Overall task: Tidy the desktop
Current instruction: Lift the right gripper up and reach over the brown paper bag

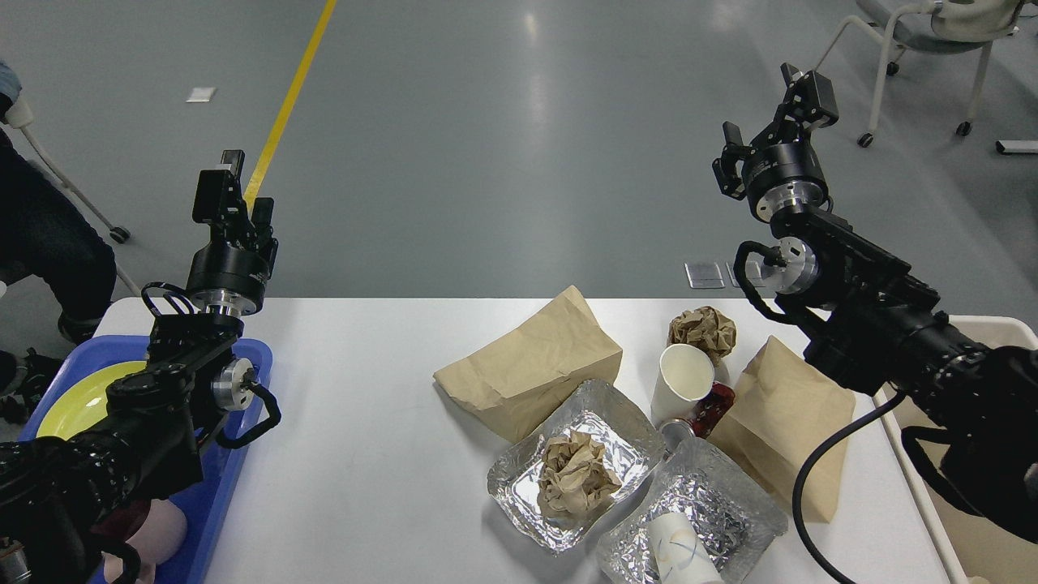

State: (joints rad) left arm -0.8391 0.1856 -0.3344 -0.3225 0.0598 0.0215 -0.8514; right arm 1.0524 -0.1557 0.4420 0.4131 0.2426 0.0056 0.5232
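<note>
The white desktop (365,389) holds litter on its right half: a brown paper bag (531,369), a second paper bag (782,422), a crumpled paper ball (702,331), an upright white paper cup (681,381) and a red can (707,408). One foil tray (511,478) holds crumpled paper (574,483). Another foil tray (718,499) holds a cup lying on its side (677,551). My right gripper (770,113) is open and empty, high above the table's far right edge. My left gripper (243,191) is open and empty, above the far left corner.
A blue tray (235,462) with a yellow plate (77,397) and a pink object (162,527) sits at the left edge under my left arm. A beige bin (920,495) stands at the right edge. A person (40,243) sits on a chair at far left and a wheeled chair (916,49) stands at far right.
</note>
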